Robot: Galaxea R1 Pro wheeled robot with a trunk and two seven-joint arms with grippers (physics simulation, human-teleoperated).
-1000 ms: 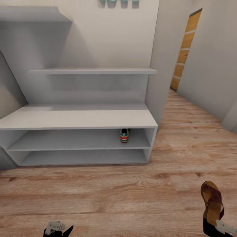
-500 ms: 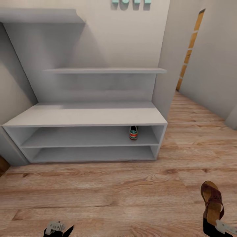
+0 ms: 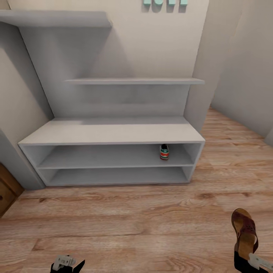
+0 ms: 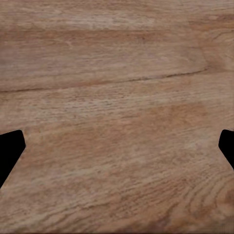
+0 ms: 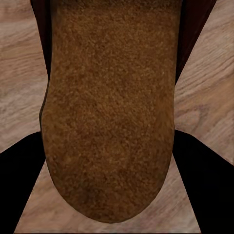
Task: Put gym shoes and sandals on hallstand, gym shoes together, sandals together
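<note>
The pale grey hallstand (image 3: pixel 113 132) stands ahead against the wall. One gym shoe (image 3: pixel 164 152) sits in its upper shelf slot near the right end, heel towards me. A brown sandal (image 3: pixel 244 232) hangs at the lower right of the head view, held by its heel in my right gripper (image 3: pixel 246 258). In the right wrist view the sandal's tan footbed (image 5: pixel 109 107) lies between the two dark fingers (image 5: pixel 22 180). My left gripper (image 3: pixel 67 263) is low at the bottom left, open over bare corridor floor (image 4: pixel 117 112).
Wood plank floor (image 3: pixel 125 220) spreads between me and the rack. A brown cabinet corner (image 3: pixel 5 191) shows at the left edge. The corridor (image 3: pixel 235 132) runs on to the right past the rack. Teal letters (image 3: pixel 165 2) hang on the wall above.
The whole view has shifted: the camera turned left, so the rack and shoe slid right and the far door left the picture. Both grippers and the sandal keep their places.
</note>
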